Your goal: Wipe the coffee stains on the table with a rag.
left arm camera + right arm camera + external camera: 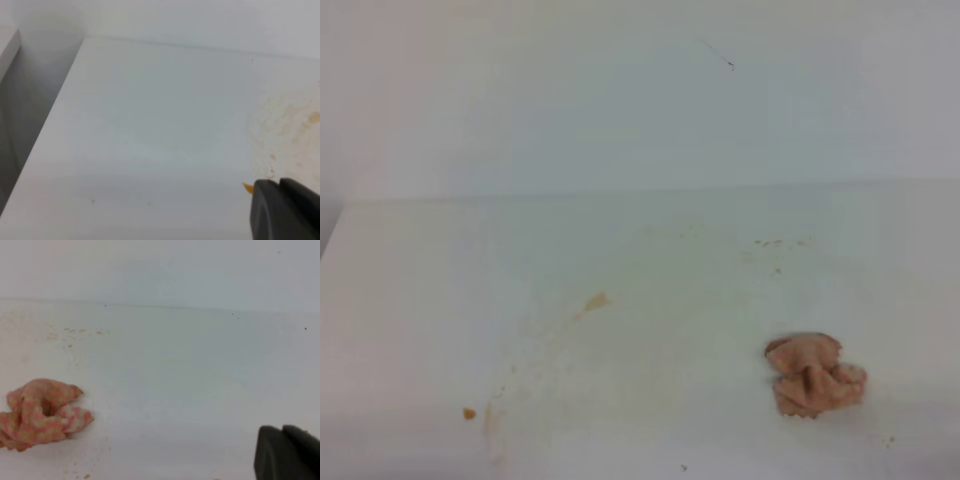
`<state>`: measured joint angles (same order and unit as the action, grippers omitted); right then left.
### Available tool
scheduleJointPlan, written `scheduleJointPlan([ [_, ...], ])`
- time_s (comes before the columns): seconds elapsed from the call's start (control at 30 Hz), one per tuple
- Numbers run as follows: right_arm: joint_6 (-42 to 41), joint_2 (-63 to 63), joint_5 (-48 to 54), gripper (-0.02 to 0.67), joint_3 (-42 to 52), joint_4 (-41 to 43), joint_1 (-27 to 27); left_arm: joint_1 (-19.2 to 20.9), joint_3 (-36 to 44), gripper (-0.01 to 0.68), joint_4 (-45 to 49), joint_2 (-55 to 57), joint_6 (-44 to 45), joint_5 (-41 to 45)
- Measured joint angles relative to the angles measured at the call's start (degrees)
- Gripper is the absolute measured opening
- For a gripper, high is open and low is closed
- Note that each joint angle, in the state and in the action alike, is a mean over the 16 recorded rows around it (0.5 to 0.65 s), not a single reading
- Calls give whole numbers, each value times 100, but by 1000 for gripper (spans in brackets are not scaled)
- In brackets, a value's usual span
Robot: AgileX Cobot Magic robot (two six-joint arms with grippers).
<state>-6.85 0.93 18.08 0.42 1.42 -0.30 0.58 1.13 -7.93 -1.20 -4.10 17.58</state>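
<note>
The rag point(815, 375), a salmon-pink crumpled wad, lies loose on the white table point(650, 400) at the front right. It also shows in the right wrist view point(42, 412) at the left. Coffee stains are scattered: a tan blotch point(595, 300) near the middle, an orange-brown speck point(469, 413) and a faint smear point(495, 430) at the front left, and small specks point(770, 242) further back. No gripper shows in the exterior view. A dark part of my left gripper point(285, 210) hangs beside faint stains point(290, 120). A dark part of my right gripper point(287, 452) is well right of the rag.
The table meets a plain white wall point(640, 100) at the back. Its left edge point(45, 130) drops into a shadowed gap in the left wrist view. Small brown crumbs point(85, 475) lie in front of the rag.
</note>
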Motion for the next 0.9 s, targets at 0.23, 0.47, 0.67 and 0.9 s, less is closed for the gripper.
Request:
scheduleJointPlan([
  [0.23, -1, -10, 7, -1, -10, -4, 0, 0, -56, -2, 1, -9, -1, 11],
  [0.47, -1, -13, 7, -1, -10, -7, 0, 0, -71, -2, 1, -9, 0, 5],
  [0.67, -1, -13, 7, -1, -10, -7, 0, 0, -56, -2, 1, -9, 0, 5],
  [0.9, -1, -13, 6, -1, -10, -7, 0, 0, -42, -2, 0, -18, -1, 11],
])
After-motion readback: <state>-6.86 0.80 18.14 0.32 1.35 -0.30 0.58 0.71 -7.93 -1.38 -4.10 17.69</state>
